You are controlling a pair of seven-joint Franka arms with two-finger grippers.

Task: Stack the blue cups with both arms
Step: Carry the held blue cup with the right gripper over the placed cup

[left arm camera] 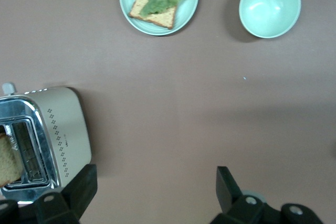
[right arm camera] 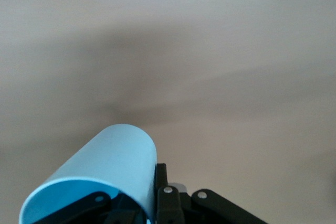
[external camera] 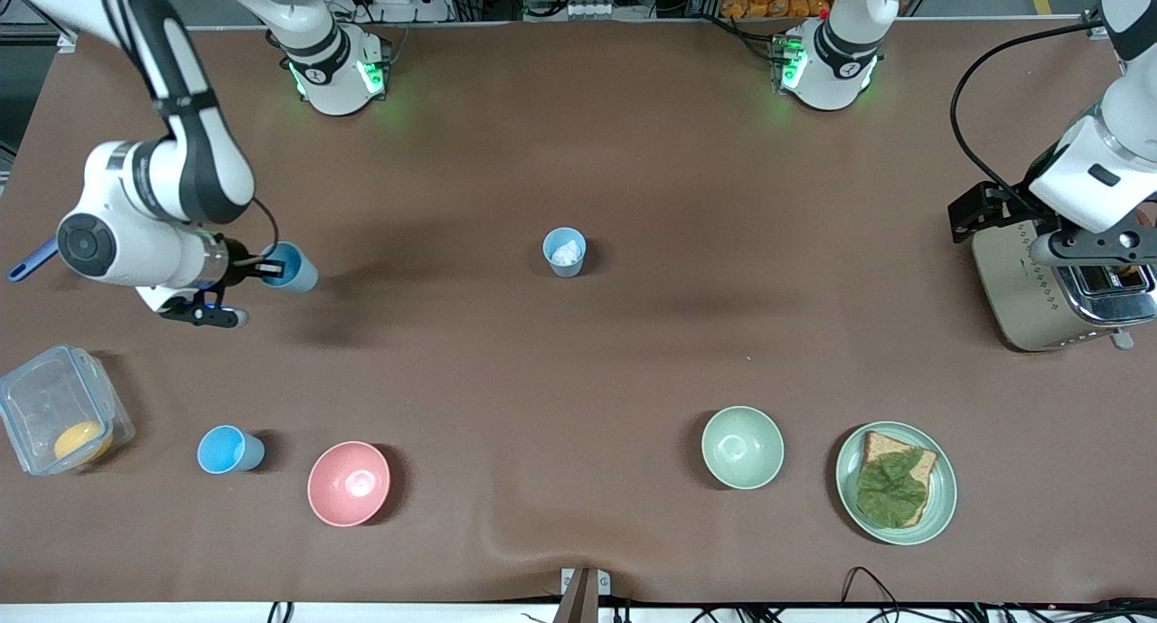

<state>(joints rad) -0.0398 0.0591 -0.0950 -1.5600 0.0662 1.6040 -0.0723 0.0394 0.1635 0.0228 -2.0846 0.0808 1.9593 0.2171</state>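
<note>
Right gripper (external camera: 268,268) clamps a tilted blue cup (external camera: 291,267) by its rim, in the air. Left gripper (left arm camera: 152,190) waits over the toaster (external camera: 1048,293) – fingers wide apart, empty (two more cups on the table).

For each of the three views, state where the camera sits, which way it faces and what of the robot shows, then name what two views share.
Front view: high across the table, facing both arms and their green-lit bases; right gripper holds a blue cup above the table.
Left wrist view: on the left arm, looking down past the open left gripper at the toaster.
Right wrist view: on the right arm, along its fingers pinching the cup's rim.
Shared: front and left wrist views both show the toaster, the pale green bowl and the plate.
</note>
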